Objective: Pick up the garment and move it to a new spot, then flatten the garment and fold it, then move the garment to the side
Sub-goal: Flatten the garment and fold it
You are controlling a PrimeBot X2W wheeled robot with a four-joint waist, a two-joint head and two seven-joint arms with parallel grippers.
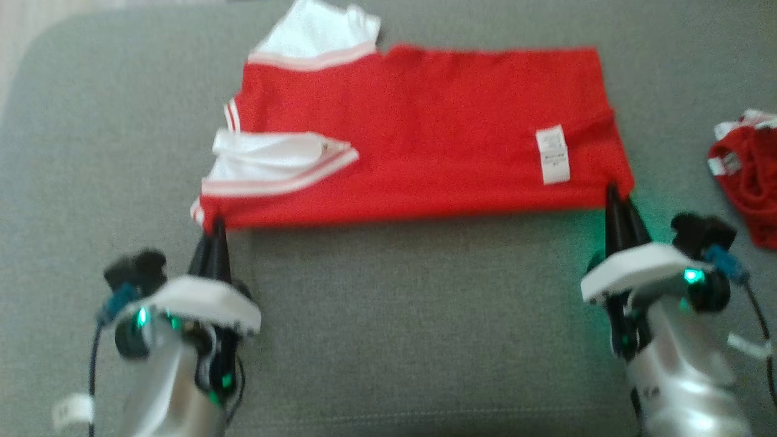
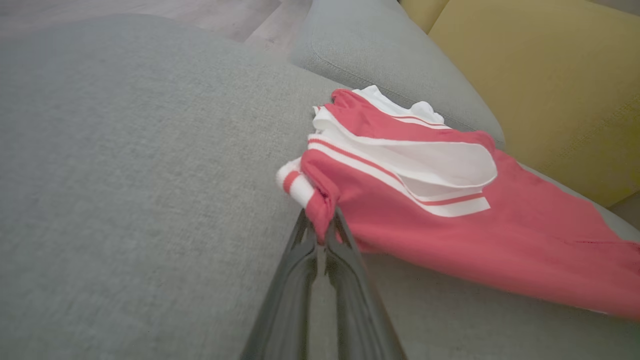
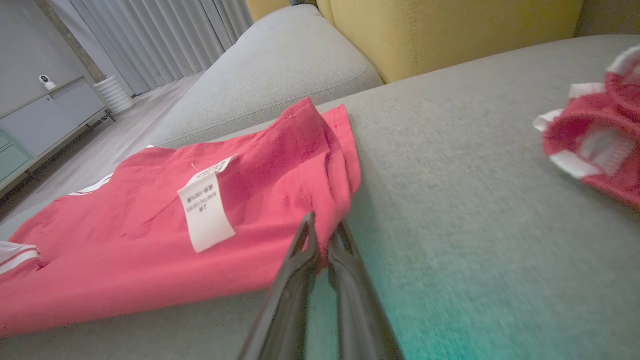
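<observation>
Grey sofa cushion, red garment spread flat just beyond both sets of fingertips. Left gripper is clamped on the striped near corner, right gripper pinches the opposite near corner; the fabric lies between them, its white label nearer the right one.

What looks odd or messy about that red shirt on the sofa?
The red shirt seems inside out: its white care label shows on top. One white sleeve pokes past the far edge, so the fold is uneven. Another red garment lies crumpled to the right.
</observation>
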